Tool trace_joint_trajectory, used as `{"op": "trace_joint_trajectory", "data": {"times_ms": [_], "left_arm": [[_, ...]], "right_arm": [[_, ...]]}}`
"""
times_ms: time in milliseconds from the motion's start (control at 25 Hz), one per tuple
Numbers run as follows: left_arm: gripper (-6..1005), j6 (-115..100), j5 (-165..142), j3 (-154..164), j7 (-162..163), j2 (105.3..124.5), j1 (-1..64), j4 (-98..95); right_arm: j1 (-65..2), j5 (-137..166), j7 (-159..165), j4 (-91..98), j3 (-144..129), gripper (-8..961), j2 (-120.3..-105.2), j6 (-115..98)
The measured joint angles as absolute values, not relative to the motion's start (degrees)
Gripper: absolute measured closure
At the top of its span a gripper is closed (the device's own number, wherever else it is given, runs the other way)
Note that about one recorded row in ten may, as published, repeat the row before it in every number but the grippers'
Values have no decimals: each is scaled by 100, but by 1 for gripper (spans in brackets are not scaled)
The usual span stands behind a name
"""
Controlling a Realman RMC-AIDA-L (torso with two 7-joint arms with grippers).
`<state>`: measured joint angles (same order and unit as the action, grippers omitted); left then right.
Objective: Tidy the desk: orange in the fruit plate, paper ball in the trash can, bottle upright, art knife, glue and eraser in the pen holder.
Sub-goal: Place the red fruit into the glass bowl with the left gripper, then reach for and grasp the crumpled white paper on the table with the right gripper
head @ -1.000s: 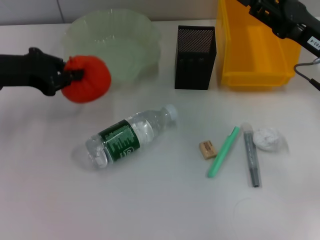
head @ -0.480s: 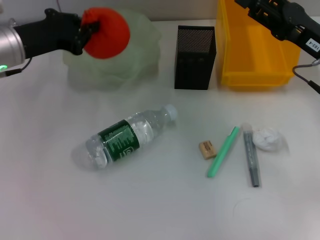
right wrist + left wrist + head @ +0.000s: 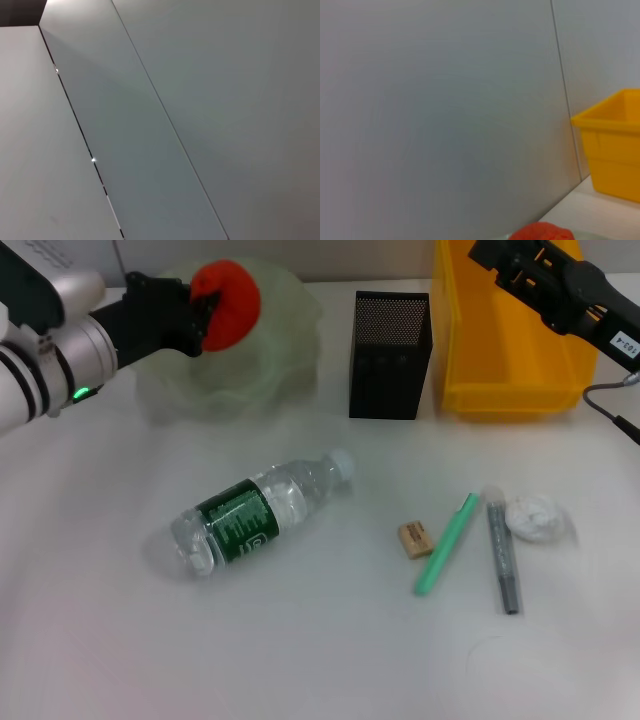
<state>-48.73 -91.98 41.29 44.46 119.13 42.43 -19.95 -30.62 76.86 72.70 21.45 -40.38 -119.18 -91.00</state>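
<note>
Left gripper clamped on the orange, now over the fruit plate at 11 o'clock on the worktop. A second ago the orange hung lower, in front of the plate's near-left rim; half a second ago it was lifted over the left part; now it sits further in, above the bowl's middle. In the left wrist view only a sliver of the orange shows, with the trash can beyond. Means: carry nearly done, release is likely next.

Right gripper parked at 1 o'clock over the trash can; can't tell if its fingers are apart.

Rest unmoved: bottle lying at centre, eraser at 4 o'clock, paper ball further right, pen holder at 12.
</note>
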Motion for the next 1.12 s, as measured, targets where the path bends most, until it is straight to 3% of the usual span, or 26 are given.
{"op": "trace_joint_trajectory", "data": {"times_ms": [480,880,1000,1120], "left_arm": [[800,-4690,-8362,4131,3321,11918,4274,-1527],[572,-4630,-7457,4098,2359,11918,4384,-1135],[336,-4896,-7250,4105,2270,11918,4317,-1127],[290,-5013,-7083,4050,2267,11918,4232,-1149]], "right_arm": [[-3103,7531,7509,2483,-4084,262,-11905,-9429],[-3136,8118,9407,4290,-4908,263,-11836,-9436],[-3104,8609,10238,5176,-4936,263,-11918,-9350],[-3071,9006,11064,6019,-5036,263,-11945,-9222]]}}
